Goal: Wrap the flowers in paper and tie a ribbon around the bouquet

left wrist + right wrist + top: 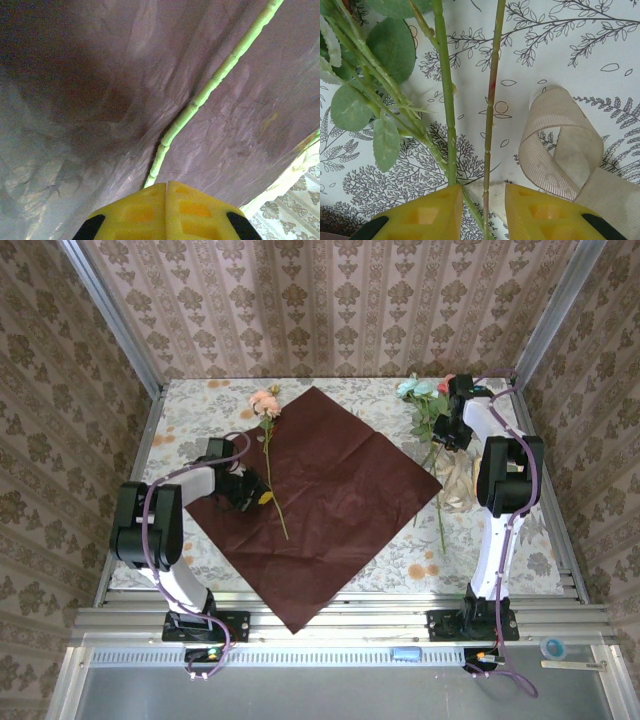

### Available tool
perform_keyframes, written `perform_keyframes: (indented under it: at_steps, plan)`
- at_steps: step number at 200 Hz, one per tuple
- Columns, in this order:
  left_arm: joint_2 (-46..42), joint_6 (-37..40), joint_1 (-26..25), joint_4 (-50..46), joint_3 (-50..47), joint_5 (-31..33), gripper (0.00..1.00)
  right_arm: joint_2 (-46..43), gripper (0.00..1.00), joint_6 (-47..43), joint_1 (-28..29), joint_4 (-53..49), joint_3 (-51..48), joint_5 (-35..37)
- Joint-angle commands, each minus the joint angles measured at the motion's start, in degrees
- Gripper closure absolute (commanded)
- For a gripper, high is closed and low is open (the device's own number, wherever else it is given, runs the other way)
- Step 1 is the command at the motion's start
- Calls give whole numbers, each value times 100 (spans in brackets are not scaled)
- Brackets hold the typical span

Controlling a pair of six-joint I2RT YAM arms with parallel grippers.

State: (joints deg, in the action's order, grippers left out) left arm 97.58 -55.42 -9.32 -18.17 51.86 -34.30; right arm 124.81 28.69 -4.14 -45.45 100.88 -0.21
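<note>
Yellow pads of the right end effector (484, 210) sit at the bottom of the right wrist view. Jaws are part open with a clear gap. Two green stems of the flowers (444, 100) run down into that gap. One brushes the left pad; neither looks clamped. My guess: it's lined up high on the stems so the bunch can be lifted without crushing the heads.

Cream ribbon (565, 150) lies looped just right of those pads on the desk (580, 45). It's parked beside the bunch, likely for the tie later.

Left wrist view: left end effector (166, 200) has its pads pressed together, nothing seen between them. A single green stem (210, 85) comes from upper right and slips under the pads. Can't tell if it's pinned. It lies on the paper (90, 100).

Top view: the paper is spread as a dark red diamond mid-frame. The pink flower (265, 400) has its head just off the upper-left edge and its stem across the sheet. The remaining flowers are at upper right, off the paper. Judgement: wrapping not begun, blooms not yet gathered on the sheet.
</note>
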Motion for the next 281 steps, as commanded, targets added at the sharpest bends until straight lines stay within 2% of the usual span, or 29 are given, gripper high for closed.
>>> perform_keyframes:
  at_steps: [1,65,92,133,195,232,265,281]
  plan:
    - [55,163,30,-219,158,26,100,209,70,76,-42,-91,205,197]
    - [86,301,96,-445,325,11,100,692,76,15,-41,-121,535,126]
    - [121,368,165,-519,441,11,100,634,86,-62,-21,-145,560,227]
    - [385,503,271,-575,696,2,100,-103,100,-333,129,86,397,573]
    - [682,611,251,-490,692,50,100,-1483,100,-635,360,273,57,1497]
    - [676,628,247,-433,590,70,100,-2210,100,-891,586,509,-163,1576]
    - [666,629,237,-432,562,90,100,-2650,100,-1118,935,548,-230,1952]
    - [659,629,225,-433,547,94,100,-2861,100,-1098,1001,658,-273,1803]
